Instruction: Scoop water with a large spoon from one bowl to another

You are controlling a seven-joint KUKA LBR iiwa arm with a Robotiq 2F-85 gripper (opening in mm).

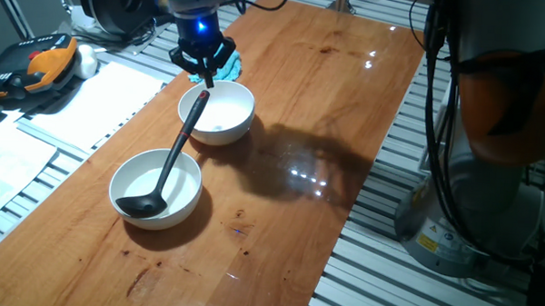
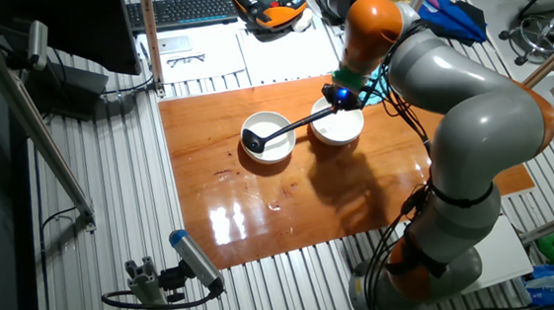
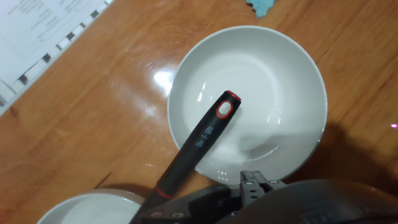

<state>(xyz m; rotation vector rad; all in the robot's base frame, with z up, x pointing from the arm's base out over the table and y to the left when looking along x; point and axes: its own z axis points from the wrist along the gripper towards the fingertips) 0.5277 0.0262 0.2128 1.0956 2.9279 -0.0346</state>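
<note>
The black ladle [image 1: 174, 154] lies with its scoop [image 1: 142, 206] in the near white bowl [image 1: 188, 179]. Its long handle slants up to the far white bowl [image 1: 238, 111]. In the hand view the handle [image 3: 202, 140] ends in a red-ringed tip [image 3: 225, 109] over the far bowl [image 3: 292, 68], free of any finger. Clear water [image 3: 255, 127] shows there only as faint glints. My gripper [image 1: 205, 76] hangs just above the handle's tip, shut and empty. It also shows in the other fixed view [image 2: 339, 99], above the ladle [image 2: 284, 129].
A teal cloth [image 1: 230, 64] lies on the wooden table [image 1: 329, 100] just behind the far bowl. Papers [image 1: 92, 101] and an orange-black pendant [image 1: 39, 63] lie off the table's left edge. The arm's base [image 2: 449, 238] stands beside the table.
</note>
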